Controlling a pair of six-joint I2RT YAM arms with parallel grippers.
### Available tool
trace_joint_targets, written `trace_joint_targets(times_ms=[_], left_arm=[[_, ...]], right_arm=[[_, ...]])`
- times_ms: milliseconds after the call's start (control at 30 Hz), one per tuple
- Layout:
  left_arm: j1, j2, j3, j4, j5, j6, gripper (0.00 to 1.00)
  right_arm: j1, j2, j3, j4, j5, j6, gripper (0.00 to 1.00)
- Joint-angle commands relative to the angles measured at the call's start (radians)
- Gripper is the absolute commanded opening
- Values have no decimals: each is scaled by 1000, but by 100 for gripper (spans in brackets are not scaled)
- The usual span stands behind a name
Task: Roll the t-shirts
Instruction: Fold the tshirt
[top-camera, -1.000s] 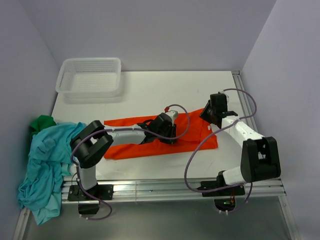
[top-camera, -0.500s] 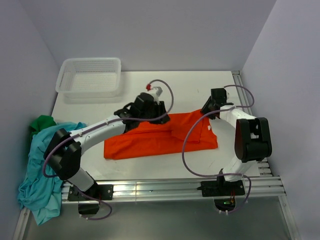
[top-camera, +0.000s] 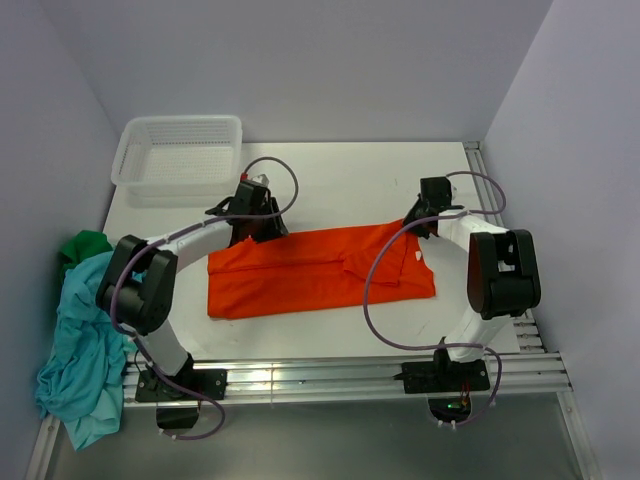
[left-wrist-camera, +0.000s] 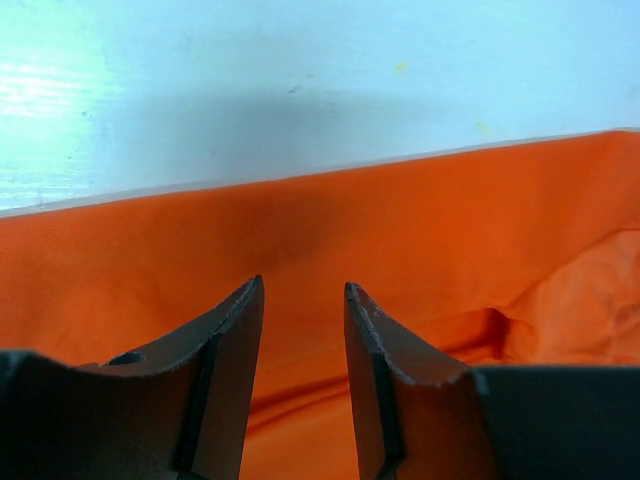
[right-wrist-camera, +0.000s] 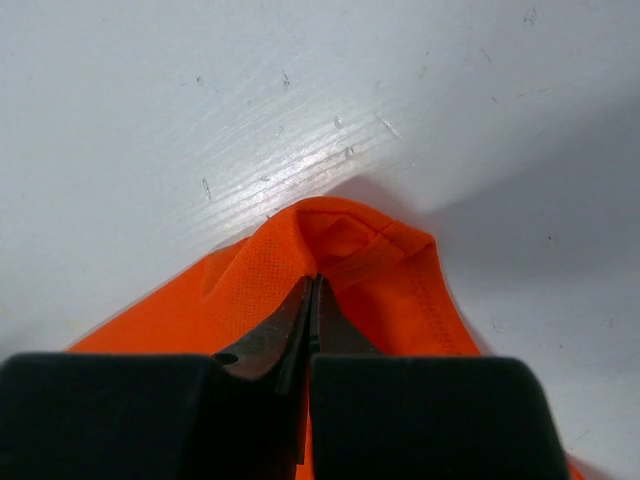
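The bright orange t-shirt (top-camera: 320, 270) lies flat as a long folded strip across the middle of the table. My left gripper (top-camera: 256, 232) is open and empty just above the shirt's far left corner. In the left wrist view its fingertips (left-wrist-camera: 252, 292) hover over the orange fabric (left-wrist-camera: 420, 220) near the far edge. My right gripper (top-camera: 420, 222) is shut on the shirt's far right corner. The right wrist view shows the jaws (right-wrist-camera: 312, 282) pinching a fold of orange cloth (right-wrist-camera: 400, 290). The teal-blue t-shirt (top-camera: 85, 330) and the dark green t-shirt (top-camera: 85, 245) lie crumpled at the left table edge.
A white mesh basket (top-camera: 180, 152) stands at the far left corner. Walls close in on the left, back and right. A metal rail (top-camera: 350, 375) runs along the near edge by the arm bases.
My left arm has swung from the middle of the orange shirt to its far left corner. The right gripper has stayed at the far right corner.
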Motion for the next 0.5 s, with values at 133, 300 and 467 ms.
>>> trace_joint_targets(times_ms=[133, 300, 467], left_arm=[[5, 107, 7, 16, -34, -28, 43], [5, 156, 13, 22, -44, -45, 42], [6, 182, 25, 11, -50, -46, 41]], right_arm=[[-37, -49, -20, 25, 56, 45, 0], [-81, -41, -23, 10, 47, 48, 0], [-83, -2, -8, -3, 2, 24, 16]])
